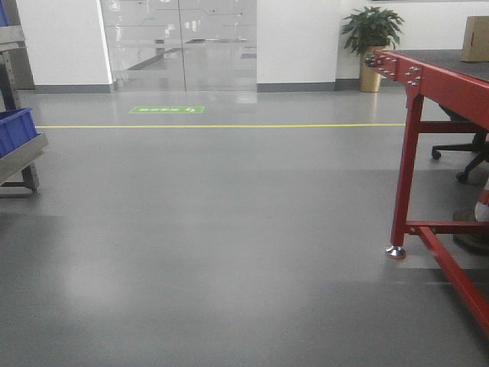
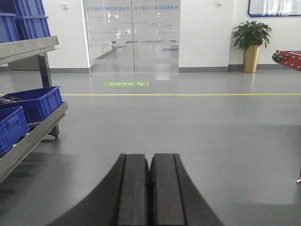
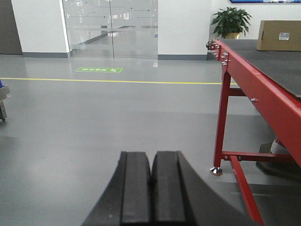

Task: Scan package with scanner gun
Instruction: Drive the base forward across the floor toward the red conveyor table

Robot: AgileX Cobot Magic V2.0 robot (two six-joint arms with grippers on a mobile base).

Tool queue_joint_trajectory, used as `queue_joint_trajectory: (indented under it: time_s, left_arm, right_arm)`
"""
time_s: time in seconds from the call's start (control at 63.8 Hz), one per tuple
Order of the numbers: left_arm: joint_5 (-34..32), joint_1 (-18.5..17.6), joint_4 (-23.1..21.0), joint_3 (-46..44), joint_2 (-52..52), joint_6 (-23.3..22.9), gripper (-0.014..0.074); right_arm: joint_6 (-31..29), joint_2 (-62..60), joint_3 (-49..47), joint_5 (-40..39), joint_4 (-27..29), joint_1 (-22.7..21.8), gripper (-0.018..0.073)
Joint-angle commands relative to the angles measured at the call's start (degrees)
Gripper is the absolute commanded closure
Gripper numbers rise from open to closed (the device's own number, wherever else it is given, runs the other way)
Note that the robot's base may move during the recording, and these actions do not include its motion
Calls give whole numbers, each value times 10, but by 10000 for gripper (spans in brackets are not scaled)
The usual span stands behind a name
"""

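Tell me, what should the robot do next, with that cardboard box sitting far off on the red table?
Probably drive or turn right toward the red table: the package lies at its far end, likely out of reach. The left gripper and right gripper are both shut on nothing, and no scanner gun is in view.

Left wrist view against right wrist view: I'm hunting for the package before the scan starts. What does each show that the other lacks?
Only the left wrist view shows the blue bins on a metal rack. Only the right wrist view shows the package, on the far end of the red table, white sticker facing the camera. Both show the glass doors, green floor mark, yellow line, potted plant, and a shut gripper in front: left gripper, right gripper. Neither shows the scanner gun.
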Motion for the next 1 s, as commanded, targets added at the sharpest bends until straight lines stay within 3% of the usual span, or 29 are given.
queue_joint_trajectory:
  time_s: [0.0, 0.988]
  left_arm:
    - [-11, -2, 3, -2, -2, -1, 707]
    - [-11, -3, 3, -2, -2, -1, 707]
  right_arm:
    - [-1, -2, 0, -8, -2, -2, 725]
    - [-1, -2, 0, -8, -2, -2, 725]
